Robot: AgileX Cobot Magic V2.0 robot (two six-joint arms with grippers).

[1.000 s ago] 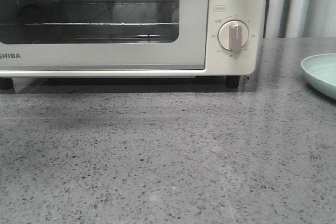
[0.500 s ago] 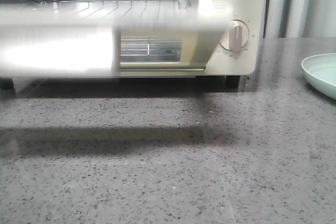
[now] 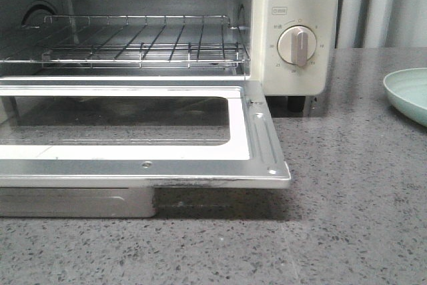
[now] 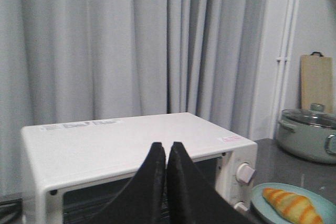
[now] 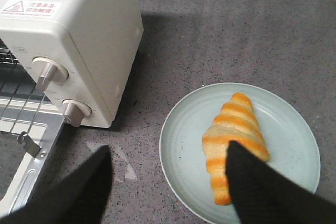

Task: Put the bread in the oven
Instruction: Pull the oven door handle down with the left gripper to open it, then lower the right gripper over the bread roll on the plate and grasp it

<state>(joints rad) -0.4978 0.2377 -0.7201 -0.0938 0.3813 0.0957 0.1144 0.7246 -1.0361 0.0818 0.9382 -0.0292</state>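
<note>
- Your left gripper [image 4: 166, 153] is up high, above and in front of the oven [image 4: 131, 150], with the two black fingers [image 4: 152, 182] pressed together and nothing between them. It's looking down over the oven's flat cream top.
- Your right gripper [image 5: 168, 182] hangs over the counter beside the oven, fingers spread wide. One finger [image 5: 68, 192] sits over the grey countertop [image 5: 220, 35], the other [image 5: 262, 187] overlaps the near end of the bread in the wrist view. Can't tell if it's actually touching it.
- The bread [image 5: 231, 140] is a croissant-shaped roll, glossy golden-orange with paler cream stripes, tapered at the ends. It's lying on the pale green plate [image 5: 294, 129], which is on the counter off to the oven's dial side.
- In the front view the oven door [image 3: 133, 158] is dropped fully open, lying flat out toward you, glass window facing up.
- The wire rack [image 3: 133, 41] inside is bare, and two round beige dials [image 3: 297, 45] sit on the panel next to the cavity.
- From the left wrist camera you can also spot a lidded pot [image 4: 307, 137] and a wooden cutting board [image 4: 316, 82] further back.
</note>
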